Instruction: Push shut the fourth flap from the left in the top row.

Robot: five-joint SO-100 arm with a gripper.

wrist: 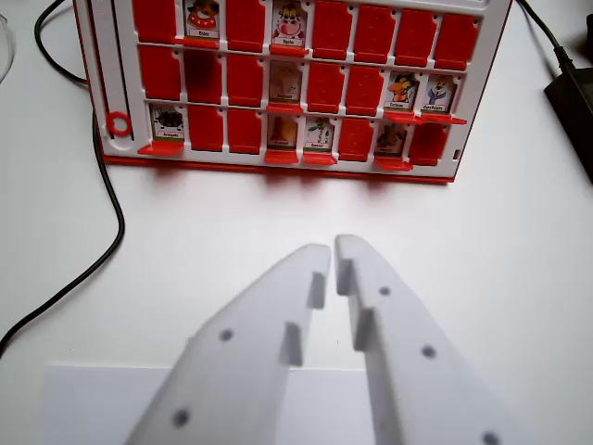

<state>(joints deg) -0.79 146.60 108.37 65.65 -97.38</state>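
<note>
At the bottom of the frame, nearest the camera, the white hand (pixel 334 248) reaches up from the lower edge, its two fingers (pixel 250 343) drawn together so that only a thin slit shows between the tips; it is closed on nothing and touches nothing. Beneath it, along the lower left, lies a pale sheet of paper (pixel 93 403) flat on the white worktop (pixel 482 260).

A broad bare stretch of worktop separates the fingertips from the red and white game board (pixel 287 83), which stands across the upper part of the frame, well apart from the hand. A black cable (pixel 109 199) curves down the left side of the frame, passing just beside the board's lower left corner. In the upper right corner sits a dark adapter (pixel 573 97) with its own lead running off the top edge.

The board shows three rows of red flaps. Several are tipped open and show small cartoon cards. In the top row, cut off by the upper edge, the fourth flap from the left (pixel 289 28) is open at upper centre, showing a card with a pale-faced figure; the flaps on either side of it are closed red.
</note>
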